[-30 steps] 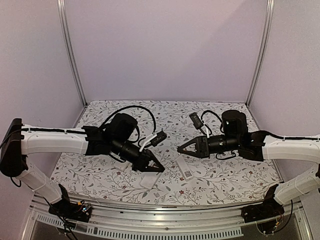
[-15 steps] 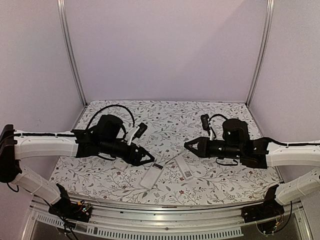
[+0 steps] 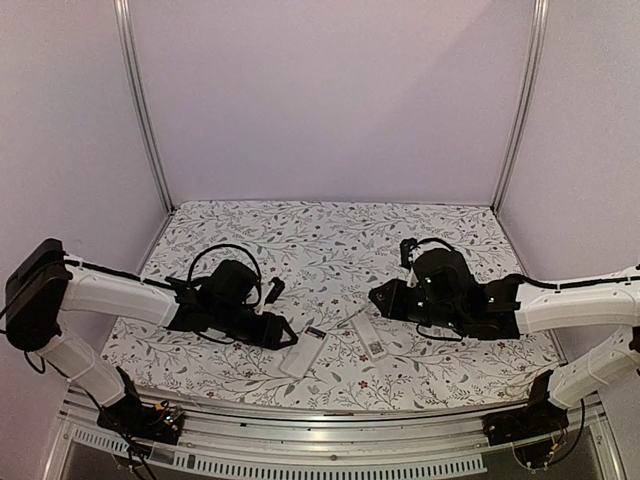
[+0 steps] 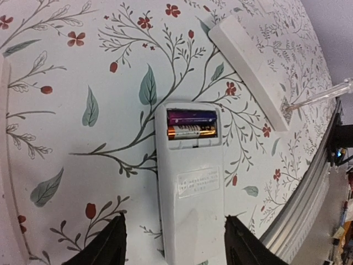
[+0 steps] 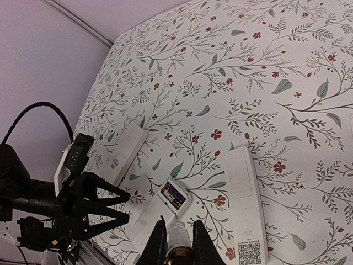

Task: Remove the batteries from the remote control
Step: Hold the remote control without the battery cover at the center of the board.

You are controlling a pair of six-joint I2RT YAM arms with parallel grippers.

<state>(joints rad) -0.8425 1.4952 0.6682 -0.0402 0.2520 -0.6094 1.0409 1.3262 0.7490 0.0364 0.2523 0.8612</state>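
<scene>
A white remote control (image 4: pixel 190 187) lies back up on the flowered cloth, its battery bay uncovered. Two batteries (image 4: pixel 190 124) sit side by side in the bay, one purple and one orange-and-dark. They also show in the right wrist view as batteries (image 5: pixel 174 195). My left gripper (image 4: pixel 174 218) is open, its black fingers standing either side of the remote's near end without touching it. From above the left gripper (image 3: pixel 285 335) is just left of the remote (image 3: pixel 305 352). My right gripper (image 5: pixel 177 223) is shut on a clear-tipped pen-like tool (image 5: pixel 177 240), its tip just short of the bay.
A second white remote (image 5: pixel 240 204) with a QR label lies to the right of the open one. A third flat white piece (image 5: pixel 129 152) lies to the left, beyond the left gripper (image 5: pixel 128 207). The table's metal front rail (image 4: pixel 309 193) runs close by.
My left gripper has gone from shut to open and drawn back left and lower, off the remote. The right gripper has shifted slightly right and lower, still holding the tool.
</scene>
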